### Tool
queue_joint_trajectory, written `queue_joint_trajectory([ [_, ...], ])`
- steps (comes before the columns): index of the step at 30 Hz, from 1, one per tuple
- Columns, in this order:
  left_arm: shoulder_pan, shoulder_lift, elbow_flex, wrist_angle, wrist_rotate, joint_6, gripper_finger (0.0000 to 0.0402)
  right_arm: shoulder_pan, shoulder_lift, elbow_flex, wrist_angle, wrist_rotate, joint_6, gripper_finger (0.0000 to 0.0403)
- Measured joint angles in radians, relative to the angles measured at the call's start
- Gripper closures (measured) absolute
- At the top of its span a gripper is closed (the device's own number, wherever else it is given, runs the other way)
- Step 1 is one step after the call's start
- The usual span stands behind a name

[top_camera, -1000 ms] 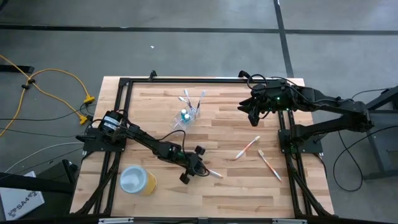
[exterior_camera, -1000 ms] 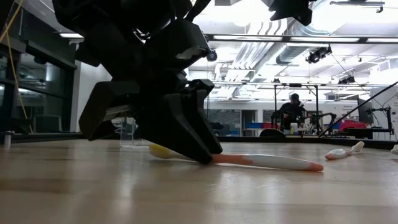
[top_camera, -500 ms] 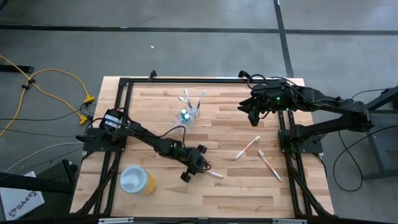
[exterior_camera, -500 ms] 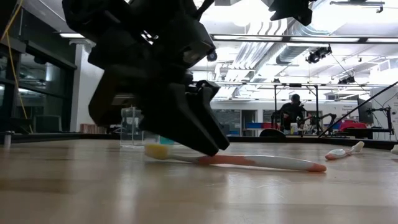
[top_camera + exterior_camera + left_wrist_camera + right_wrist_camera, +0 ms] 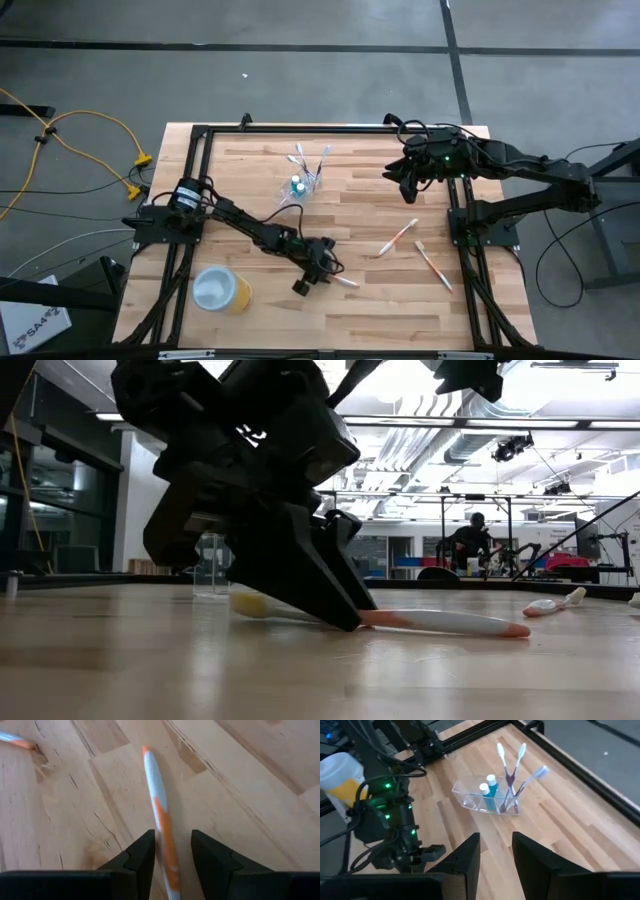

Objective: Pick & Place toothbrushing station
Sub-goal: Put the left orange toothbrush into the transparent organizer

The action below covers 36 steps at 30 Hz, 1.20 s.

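Orange-and-white toothbrush [image 5: 161,815] lies flat on the bench [image 5: 400,300], near its front middle. Left gripper [image 5: 318,268] is down over it, jaws spread either side of the handle, not pinching it. Clear cup [image 5: 487,797] stands toward the back of the bench, holding two blue tubes and several toothbrushes. Two more toothbrushes [image 5: 398,238] lie loose on the right side. Right gripper [image 5: 405,175] hangs at the back right, jaws apart, holding nothing. Yellow cup [image 5: 220,289] sits front left.
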Motion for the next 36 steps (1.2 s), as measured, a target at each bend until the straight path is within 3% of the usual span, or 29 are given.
queue_joint_trajectory([
  [16,-0.002,0.042,0.012,0.014,-0.035,-0.027,0.0281,0.000,0.000,0.000,-0.015,-0.014,0.000,0.0298],
  [26,-0.005,0.044,0.011,0.000,-0.037,-0.017,0.0388,0.000,0.000,0.000,-0.017,-0.015,0.001,0.0298],
  [36,-0.019,0.033,0.015,-0.003,-0.055,0.070,0.0396,0.000,0.000,0.000,-0.018,-0.016,0.002,0.0298],
])
